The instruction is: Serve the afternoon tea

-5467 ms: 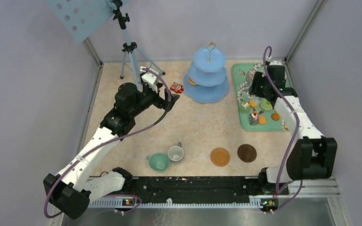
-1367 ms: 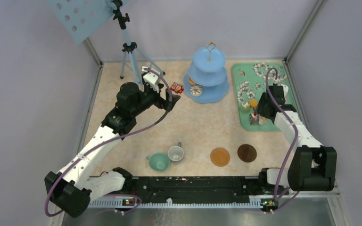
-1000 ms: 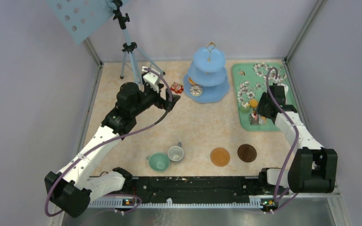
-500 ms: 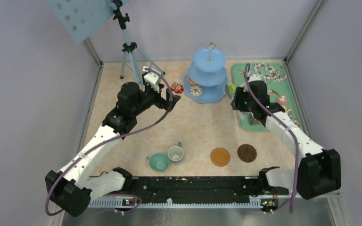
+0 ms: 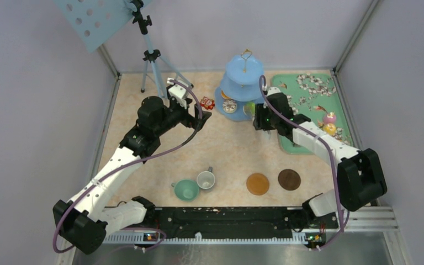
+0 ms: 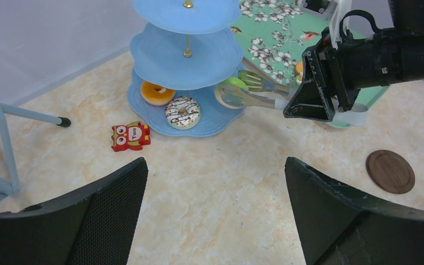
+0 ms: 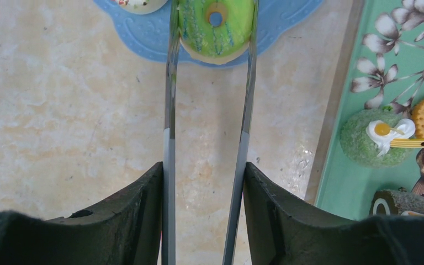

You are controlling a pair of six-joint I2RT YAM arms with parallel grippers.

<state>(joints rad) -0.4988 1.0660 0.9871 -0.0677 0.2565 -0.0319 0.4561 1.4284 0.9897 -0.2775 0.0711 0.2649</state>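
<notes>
while just beside stand (image 6: 160, 55), owl toy (image 6: 130, 136)

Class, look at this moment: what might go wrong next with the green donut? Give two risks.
1. The green donut is pinched only at its sides by the thin tongs in the right gripper. It hangs at the rim of the stand, so a slip may drop it on the table.
2. The white drizzled donut lies close by on that tier; the tongs may nudge it.
</notes>
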